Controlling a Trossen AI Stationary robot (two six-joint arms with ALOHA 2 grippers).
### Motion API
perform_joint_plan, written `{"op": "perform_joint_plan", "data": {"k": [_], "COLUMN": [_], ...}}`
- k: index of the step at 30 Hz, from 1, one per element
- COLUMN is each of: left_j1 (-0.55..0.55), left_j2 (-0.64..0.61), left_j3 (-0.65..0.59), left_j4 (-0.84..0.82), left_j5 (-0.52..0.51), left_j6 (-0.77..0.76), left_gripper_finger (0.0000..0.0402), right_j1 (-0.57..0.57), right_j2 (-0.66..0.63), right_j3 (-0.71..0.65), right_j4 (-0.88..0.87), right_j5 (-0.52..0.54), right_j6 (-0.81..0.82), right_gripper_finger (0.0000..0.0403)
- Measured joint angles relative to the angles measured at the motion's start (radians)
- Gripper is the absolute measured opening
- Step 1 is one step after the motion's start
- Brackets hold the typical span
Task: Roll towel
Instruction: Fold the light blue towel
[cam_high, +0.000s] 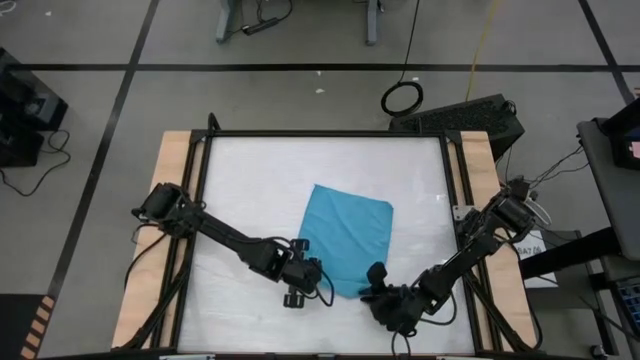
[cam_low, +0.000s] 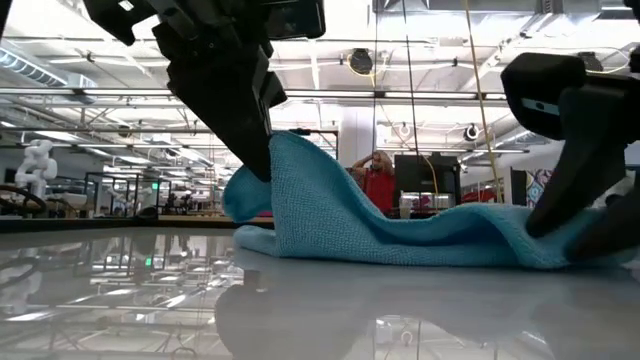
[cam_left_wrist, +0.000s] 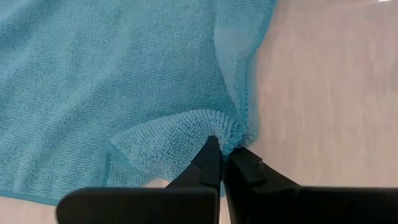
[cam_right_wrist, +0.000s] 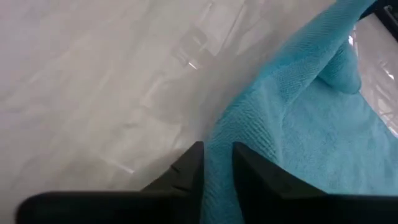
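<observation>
The teal-blue towel (cam_high: 348, 232) lies spread on the white table top, with its near left corner raised. My left gripper (cam_high: 308, 263) is at the towel's near left corner and is shut on it. It also shows in the left wrist view (cam_left_wrist: 222, 155) and at the left of the low view (cam_low: 262, 150). My right gripper (cam_high: 376, 282) is at the towel's near right corner and is closing on it. It also shows in the right wrist view (cam_right_wrist: 217, 163). The far part of the towel (cam_low: 420, 240) rests flat on the table. My left gripper pinches the towel's near left corner (cam_left_wrist: 219, 129) between its two fingertips, slanting down from the table's left. The corner is bunched into a small fold and lifted off the table (cam_low: 285, 150); the rest of the cloth slopes down slack. My right gripper has the towel's near right edge (cam_right_wrist: 219, 146) between its two fingers, coming from the table's near right side. The cloth runs up between the fingers as a fold. This end sits low (cam_low: 560, 245), close to the table.
The white table top (cam_high: 250, 180) has a black frame (cam_high: 330, 133) around it and wooden side strips (cam_high: 172, 170). There is bare surface to the left, the right and the far side of the towel. A person in red (cam_low: 378, 180) stands in the room far behind the table.
</observation>
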Motion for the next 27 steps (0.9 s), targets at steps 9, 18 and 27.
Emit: {"op": "perform_joint_plan", "data": {"k": [9, 18, 27], "left_j1": [-0.007, -0.007, -0.002], "left_j2": [0.0, 0.0, -0.002], "left_j3": [0.0, 0.012, 0.093], "left_j4": [-0.03, -0.088, -0.155], "left_j5": [0.0, 0.0, -0.099], "left_j6": [0.0, 0.005, 0.101], "left_gripper_finger": [0.0008, 0.0008, 0.0008], "right_j1": [-0.012, 0.013, -0.029], "right_j2": [-0.011, -0.185, -0.364], "right_j3": [0.0, 0.0, 0.0], "right_j4": [-0.005, -0.034, -0.258], "right_j5": [-0.018, -0.038, 0.01], "right_j6": [0.036, 0.069, 0.224], "right_gripper_finger": [0.0005, 0.0001, 0.0]}}
